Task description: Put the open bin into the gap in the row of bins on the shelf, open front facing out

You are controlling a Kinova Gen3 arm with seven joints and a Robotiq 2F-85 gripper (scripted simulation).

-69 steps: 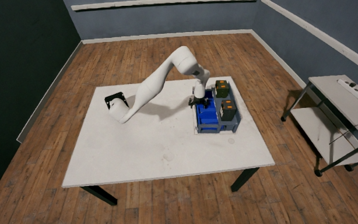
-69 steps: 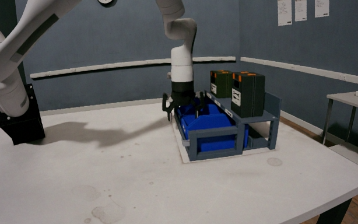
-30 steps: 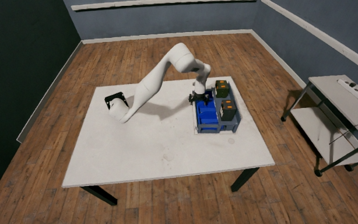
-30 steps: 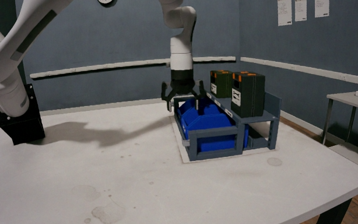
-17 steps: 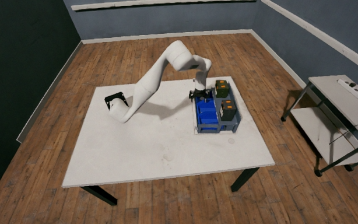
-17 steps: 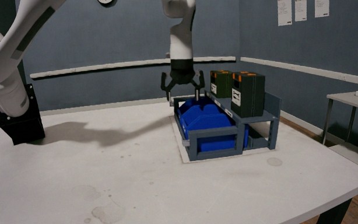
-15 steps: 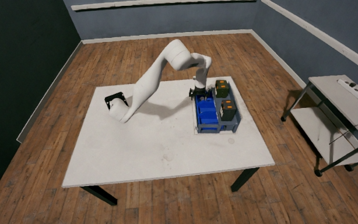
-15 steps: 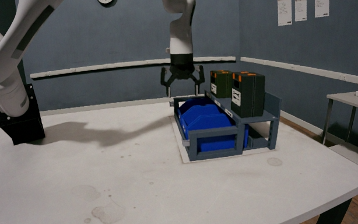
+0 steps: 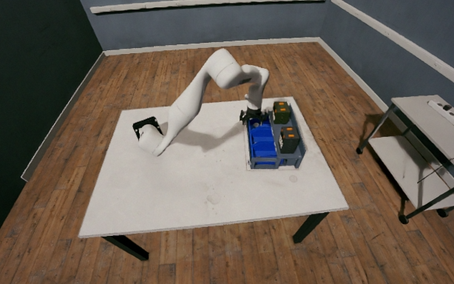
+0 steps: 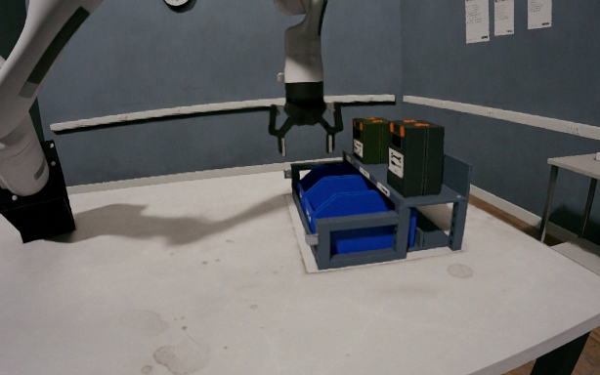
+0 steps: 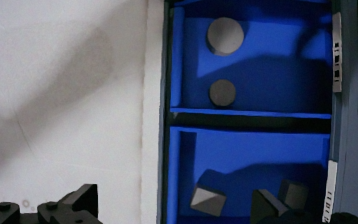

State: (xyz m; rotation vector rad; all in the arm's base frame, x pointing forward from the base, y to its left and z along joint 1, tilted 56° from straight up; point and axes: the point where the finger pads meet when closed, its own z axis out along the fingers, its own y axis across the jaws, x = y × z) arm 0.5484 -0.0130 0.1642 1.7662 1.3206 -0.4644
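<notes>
Three blue open bins [image 9: 262, 141] [image 10: 348, 201] sit side by side in the lower level of the grey shelf [image 9: 275, 163] [image 10: 359, 221]; no bin stands on the table outside it. In the wrist view one bin [image 11: 280, 75] holds two dark round parts [image 11: 225, 35], and the neighbouring bin [image 11: 250, 155] holds dark blocky parts [image 11: 207, 200]. Both bins lie behind the shelf's dark front lip [image 11: 165, 100]. My gripper [image 9: 253, 117] [image 10: 305, 144] [image 11: 174, 205] is open and empty. It hangs above the far end of the row, over the shelf's front edge.
Two dark green boxes [image 9: 282, 112] [image 10: 369, 139] with orange marks stand on the shelf's upper board [image 10: 376, 178]. The shelf stands on a pale mat [image 10: 313, 266] at the right of the white table [image 9: 192, 185]. A side trolley [image 9: 421, 122] stands on the floor to the right.
</notes>
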